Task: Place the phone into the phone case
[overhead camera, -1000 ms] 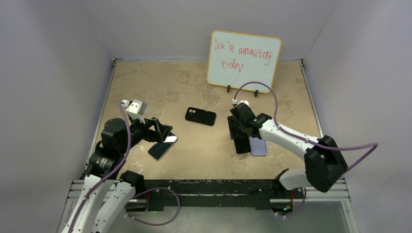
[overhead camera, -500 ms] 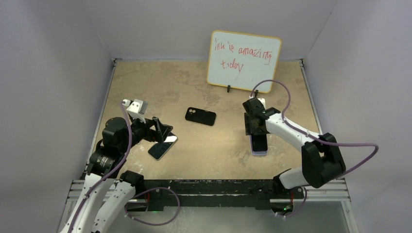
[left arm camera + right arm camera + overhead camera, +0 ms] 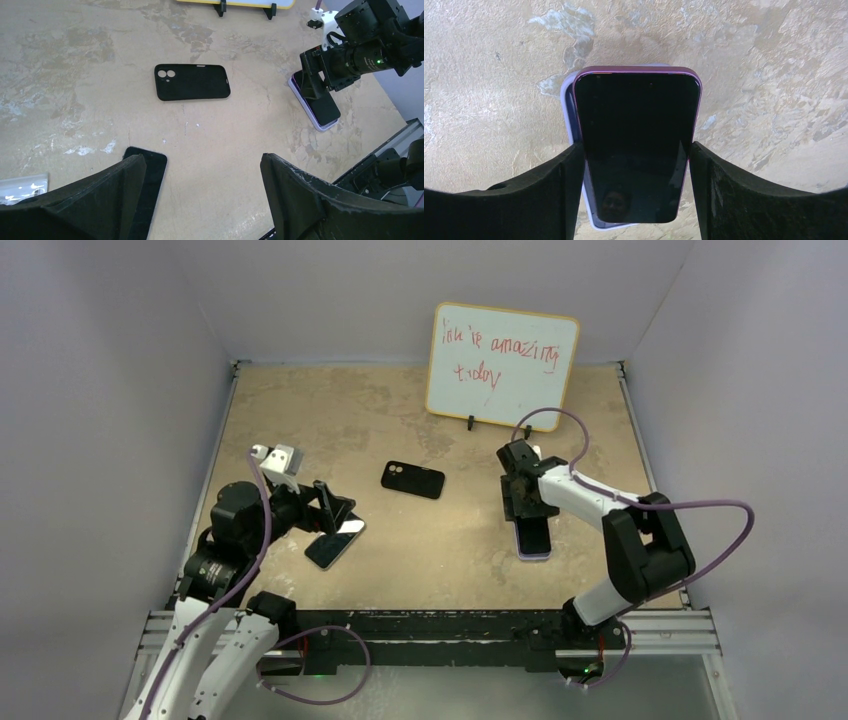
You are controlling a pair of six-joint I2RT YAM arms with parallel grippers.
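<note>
The matte black phone case (image 3: 413, 479) lies flat mid-table with its camera cutout to the left; it also shows in the left wrist view (image 3: 192, 81). A purple-edged phone (image 3: 636, 145) lies screen up on the right, askew on a pale lavender shell (image 3: 568, 105). My right gripper (image 3: 523, 504) straddles this phone (image 3: 534, 538), one finger against each long side. A second dark phone (image 3: 335, 542) lies on the left. My left gripper (image 3: 202, 160) is open and empty, with one finger over that phone (image 3: 150, 175).
A whiteboard (image 3: 502, 360) with red writing stands at the back right on small feet. Grey walls close off the left, back and right. A metal rail (image 3: 440, 640) runs along the near edge. A clear plastic piece (image 3: 20, 182) lies at the left.
My right gripper has carried the purple-edged phone from the left of the lavender shell to over it, and its fingers still flank the phone. The left arm, black case and second dark phone have not moved.
</note>
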